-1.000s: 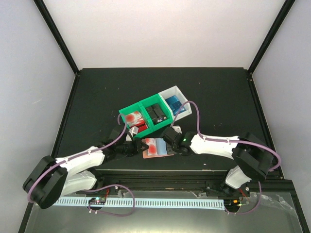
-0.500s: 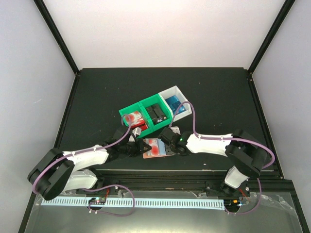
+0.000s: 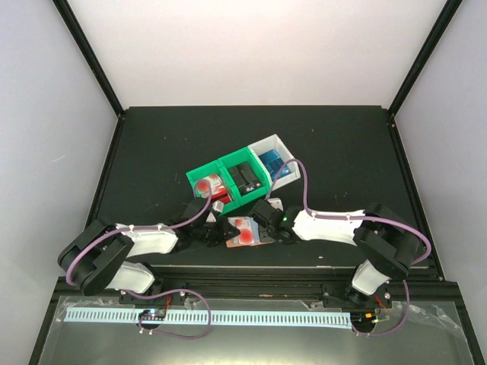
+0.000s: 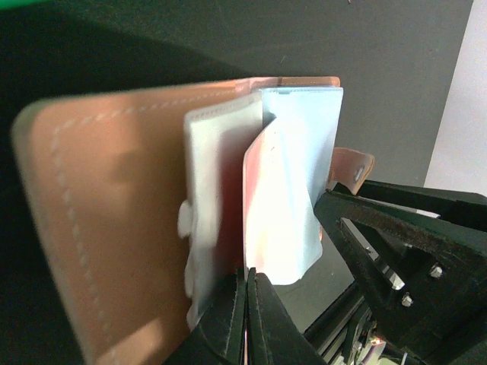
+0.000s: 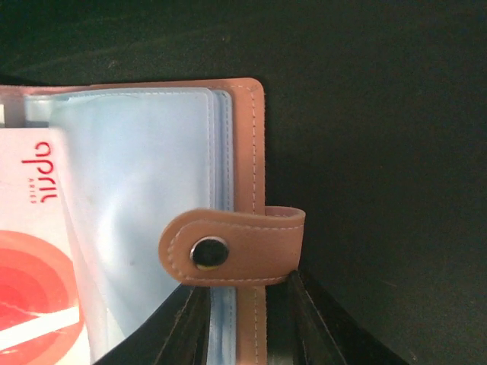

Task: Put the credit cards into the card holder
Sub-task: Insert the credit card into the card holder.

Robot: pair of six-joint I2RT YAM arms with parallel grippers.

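The card holder [image 3: 257, 236] lies open on the black table, brown cover down and clear sleeves up. In the left wrist view its brown cover [image 4: 99, 220] fills the left side. My left gripper [image 4: 251, 277] is shut on a credit card [image 4: 248, 228], seen edge-on and reaching between the clear sleeves [image 4: 293, 190]. My right gripper [image 5: 247, 287] grips the card holder's edge [image 5: 247, 152] just below the snap tab [image 5: 236, 247]. A red and white credit card [image 5: 30, 251] lies in the sleeves. From above, the left gripper [image 3: 221, 234] is at the holder's left and the right gripper [image 3: 266, 220] at its right.
A green two-part bin [image 3: 228, 181] stands just behind the grippers and holds more red and white cards [image 3: 207, 185] and black items. A white bin [image 3: 275, 163] with blue contents adjoins it. The table's front rail [image 3: 251, 270] runs close in front of the holder.
My left arm has swung lower and further right, bringing its card in towards the holder. My right gripper and the holder have hardly moved.
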